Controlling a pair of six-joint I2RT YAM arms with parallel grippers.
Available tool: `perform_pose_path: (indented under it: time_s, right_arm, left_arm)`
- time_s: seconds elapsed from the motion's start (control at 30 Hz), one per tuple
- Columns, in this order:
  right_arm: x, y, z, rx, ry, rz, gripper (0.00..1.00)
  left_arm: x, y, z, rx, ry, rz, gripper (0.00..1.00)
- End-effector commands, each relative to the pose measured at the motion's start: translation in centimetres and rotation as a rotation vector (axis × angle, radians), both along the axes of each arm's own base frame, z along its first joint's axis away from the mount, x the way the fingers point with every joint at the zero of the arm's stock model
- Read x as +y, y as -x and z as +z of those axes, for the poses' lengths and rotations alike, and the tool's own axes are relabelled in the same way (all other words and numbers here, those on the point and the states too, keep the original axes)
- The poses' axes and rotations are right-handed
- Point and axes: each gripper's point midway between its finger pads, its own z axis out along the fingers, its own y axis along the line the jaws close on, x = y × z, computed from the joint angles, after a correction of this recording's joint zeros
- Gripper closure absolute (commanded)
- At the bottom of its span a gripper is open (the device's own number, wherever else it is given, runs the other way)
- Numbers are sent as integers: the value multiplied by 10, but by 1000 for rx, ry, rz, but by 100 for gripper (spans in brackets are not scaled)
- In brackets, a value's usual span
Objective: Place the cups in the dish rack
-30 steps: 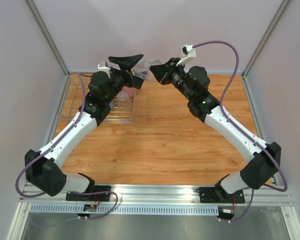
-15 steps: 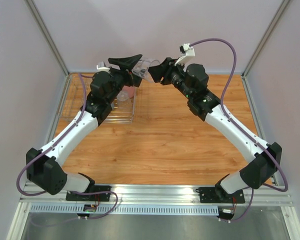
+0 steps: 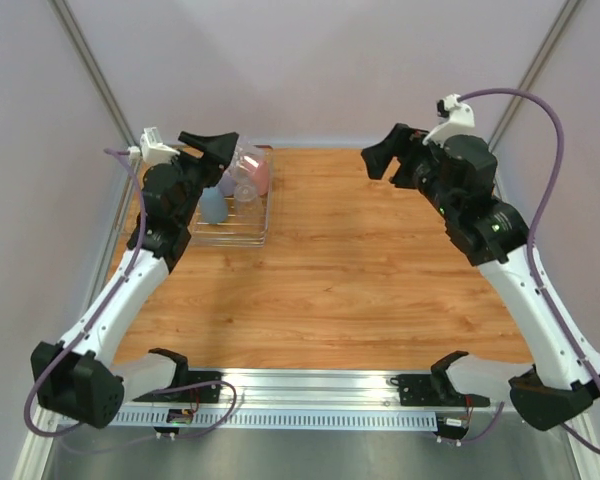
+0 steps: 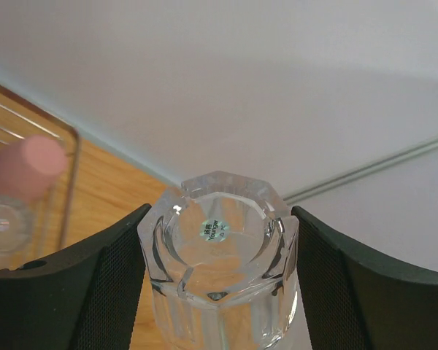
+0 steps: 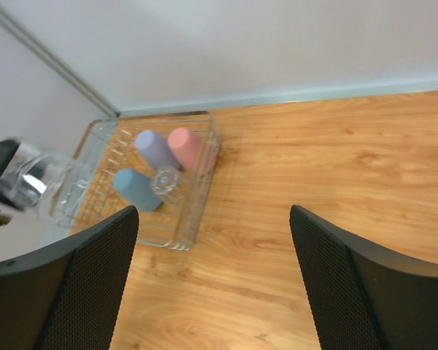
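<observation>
The gap between the left gripper's (image 4: 220,211) fingers is filled by a clear tumbler (image 4: 219,292). Below it, the far half of the dish rack (image 5: 164,227) is taken up by a pink cup (image 5: 187,148), a lavender cup (image 5: 155,148), a blue cup (image 5: 135,189) and a second tumbler (image 5: 166,180). Bare ribs are seen in front of these, toward the arm's base. Beneath and ahead of the right gripper (image 5: 213,211), whose jaws stand apart with nothing between, open table (image 5: 336,182) is offered.

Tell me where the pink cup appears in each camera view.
Top view: pink cup upper left, in the rack.
Left wrist: pink cup at left edge, blurred.
Right wrist: pink cup upper left, in the rack.
Shared landmark: the rack, seen in all three.
</observation>
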Motion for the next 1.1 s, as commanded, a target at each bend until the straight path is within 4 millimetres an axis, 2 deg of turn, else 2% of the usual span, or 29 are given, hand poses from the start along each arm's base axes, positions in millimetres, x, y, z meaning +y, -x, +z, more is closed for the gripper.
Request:
perform_pose_path:
  time_s: [0.0, 0.03, 0.07, 0.1, 0.13, 0.2, 0.23, 0.27, 0.3, 0.37, 0.4, 0.47, 0.5, 0.57, 0.77, 0.9, 0.97, 1.0, 1.07]
  right_arm:
    - [-46, 5, -50, 128, 132, -150, 12]
    - [-49, 5, -62, 148, 139, -160, 12]
    - [-51, 4, -66, 155, 136, -166, 12]
    - [-56, 2, -69, 162, 128, -182, 12]
    - [-56, -1, -76, 169, 132, -184, 10]
    - [-58, -6, -83, 181, 147, -202, 8]
    - [-60, -8, -87, 188, 157, -215, 8]
    - [-58, -11, -90, 195, 165, -212, 8]
    - [-59, -13, -93, 202, 174, -212, 8]
    - [-59, -15, -96, 210, 185, -212, 8]
    - [-61, -15, -97, 213, 191, -218, 8]
    - [-63, -15, -97, 212, 197, -224, 8]
    - [-65, -14, -96, 206, 197, -228, 8]
    - [-69, -13, -96, 204, 200, -237, 8]
    - [-81, -12, -99, 208, 214, -267, 8]
    - [-83, -13, -104, 219, 221, -274, 8]
    - [-84, -13, -105, 221, 225, -276, 8]
    - [-84, -14, -105, 220, 224, -274, 8]
    - [-85, -14, -104, 217, 226, -276, 8]
  left_arm:
    - [35, 20, -2, -138, -404, 145, 68]
    - [39, 19, -27, -115, -478, 155, 68]
    - [43, 20, -35, -135, -579, 166, 68]
    - [46, 21, -33, -178, -623, 183, 68]
    - [47, 20, -56, -159, -682, 175, 68]
    - [49, 18, -63, -221, -789, 195, 69]
    - [52, 18, -83, -209, -821, 198, 69]
    - [54, 17, -73, -275, -821, 241, 68]
    - [54, 11, -86, -268, -858, 242, 68]
    - [54, 5, -96, -261, -890, 248, 68]
    - [53, -3, -108, -236, -918, 235, 68]
    - [54, -9, -106, -241, -915, 259, 68]
    - [53, -14, -113, -232, -928, 257, 68]
    - [53, -19, -115, -237, -946, 264, 68]
    - [54, -34, -145, -180, -972, 270, 67]
    - [54, -37, -162, -161, -976, 268, 68]
    - [61, -37, -157, -188, -974, 318, 68]
    - [62, -36, -168, -177, -987, 322, 68]
    - [65, -37, -166, -217, -983, 362, 68]
